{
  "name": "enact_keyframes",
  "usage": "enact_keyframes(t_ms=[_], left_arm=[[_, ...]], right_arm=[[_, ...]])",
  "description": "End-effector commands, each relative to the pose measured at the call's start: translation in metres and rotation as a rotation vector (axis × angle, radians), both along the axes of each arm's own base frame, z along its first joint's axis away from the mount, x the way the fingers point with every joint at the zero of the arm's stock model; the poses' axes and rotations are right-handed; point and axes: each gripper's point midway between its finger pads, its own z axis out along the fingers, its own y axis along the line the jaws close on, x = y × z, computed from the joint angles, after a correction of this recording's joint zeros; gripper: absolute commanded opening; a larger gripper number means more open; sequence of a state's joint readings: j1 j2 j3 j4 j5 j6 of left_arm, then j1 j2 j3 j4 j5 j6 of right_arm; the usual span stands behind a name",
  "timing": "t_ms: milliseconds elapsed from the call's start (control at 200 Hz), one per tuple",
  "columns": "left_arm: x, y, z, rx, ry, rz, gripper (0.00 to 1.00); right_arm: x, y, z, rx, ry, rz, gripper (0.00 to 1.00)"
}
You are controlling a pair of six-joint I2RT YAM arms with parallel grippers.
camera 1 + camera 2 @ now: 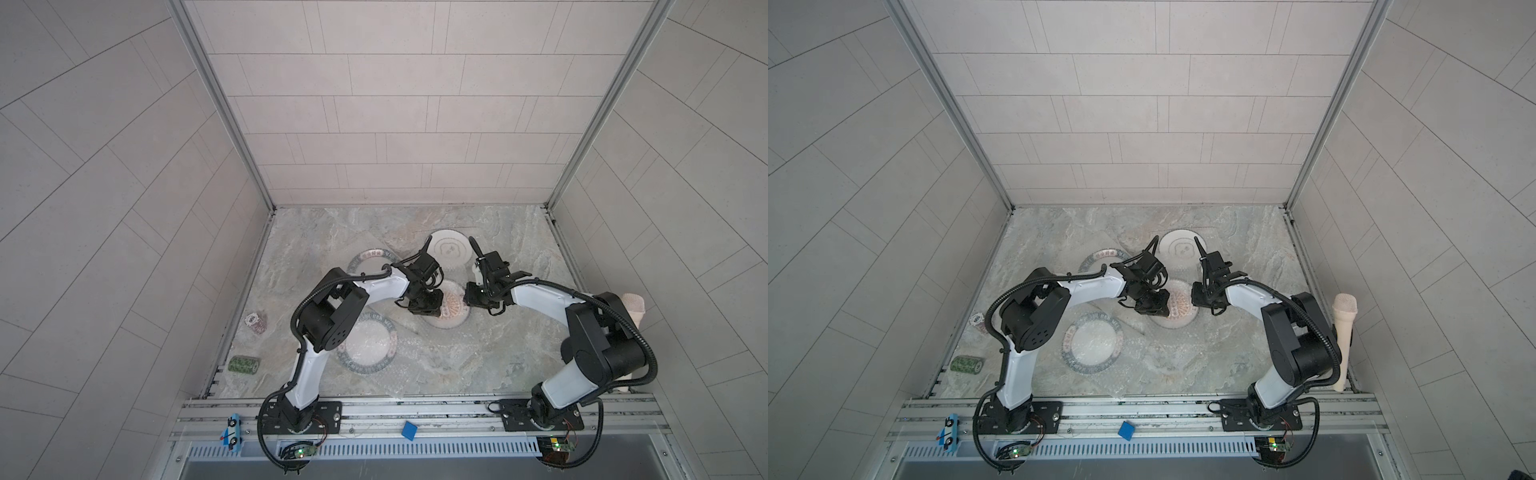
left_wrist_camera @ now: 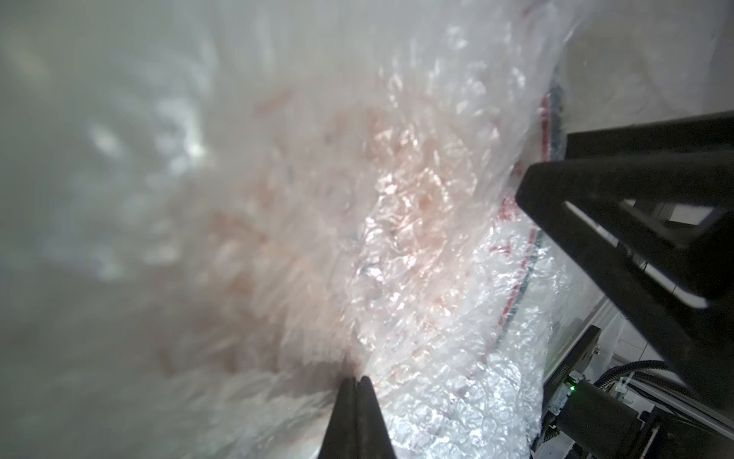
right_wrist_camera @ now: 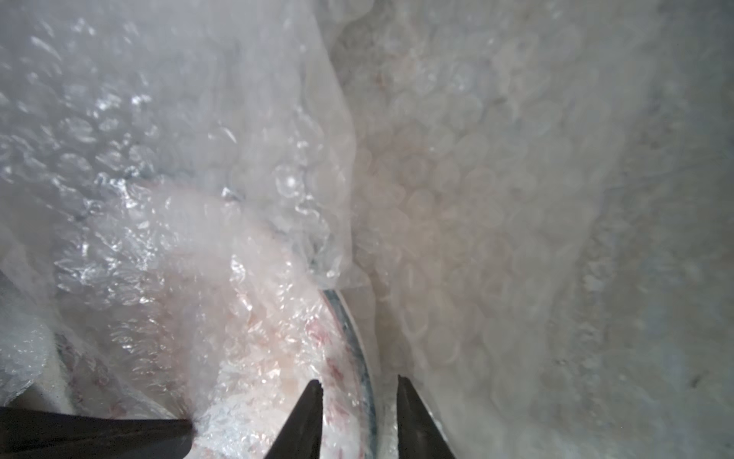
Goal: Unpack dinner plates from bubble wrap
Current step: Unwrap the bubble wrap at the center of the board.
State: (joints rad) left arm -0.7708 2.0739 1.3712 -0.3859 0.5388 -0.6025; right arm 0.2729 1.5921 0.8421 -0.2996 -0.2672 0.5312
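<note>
The dinner plate with the orange sunburst centre (image 1: 454,311) lies mid-table under bubble wrap (image 2: 417,246). My left gripper (image 1: 434,312) points down over it, shut on a pinch of the wrap (image 2: 356,380). My right gripper (image 1: 471,300) is at the plate's right side, open, its fingertips (image 3: 313,391) astride the wrapped rim (image 3: 367,381). A white plate with faint grey rings (image 1: 451,249) lies bare behind. A green-lettered plate (image 1: 368,345) lies under wrap at the front left. Another (image 1: 370,258) is half hidden by my left arm.
A green patterned roll (image 1: 244,365) and a small pinkish cup (image 1: 255,323) sit by the left wall. A beige microphone-shaped thing (image 1: 1343,332) leans at the right wall. Loose wrap (image 1: 395,386) lies at the front edge. A blue block (image 1: 409,430) rests on the rail.
</note>
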Motion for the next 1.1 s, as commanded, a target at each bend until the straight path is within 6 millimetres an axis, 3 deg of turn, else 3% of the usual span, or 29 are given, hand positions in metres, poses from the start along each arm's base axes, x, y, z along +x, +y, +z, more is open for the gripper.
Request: enact_keyframes(t_ms=[0,260,440,735,831,936,1096], left_arm=[[-0.022,0.031,-0.038,0.156,0.086,0.008,0.00],[-0.021,0.031,-0.035,0.154,0.087,0.002,0.00],[-0.013,0.009,0.014,-0.021,0.055,-0.009,0.08],[0.011,0.033,0.057,-0.152,0.033,0.103,0.30],[0.013,0.051,0.056,-0.100,0.022,0.117,0.39],[0.011,0.073,0.039,0.054,0.009,0.098,0.43],[0.012,0.073,0.021,0.081,0.040,0.104,0.38]], right_arm=[[0.003,0.002,-0.005,0.027,0.000,0.004,0.30],[0.001,-0.004,-0.012,0.010,0.016,-0.014,0.20],[0.003,-0.006,-0.013,0.015,0.015,-0.019,0.08],[0.001,-0.006,-0.009,0.013,0.009,-0.012,0.03],[0.000,-0.006,-0.012,0.015,0.018,-0.010,0.04],[0.000,-0.006,-0.012,0.018,0.019,-0.010,0.08],[-0.001,-0.006,-0.010,0.014,0.017,-0.009,0.11]])
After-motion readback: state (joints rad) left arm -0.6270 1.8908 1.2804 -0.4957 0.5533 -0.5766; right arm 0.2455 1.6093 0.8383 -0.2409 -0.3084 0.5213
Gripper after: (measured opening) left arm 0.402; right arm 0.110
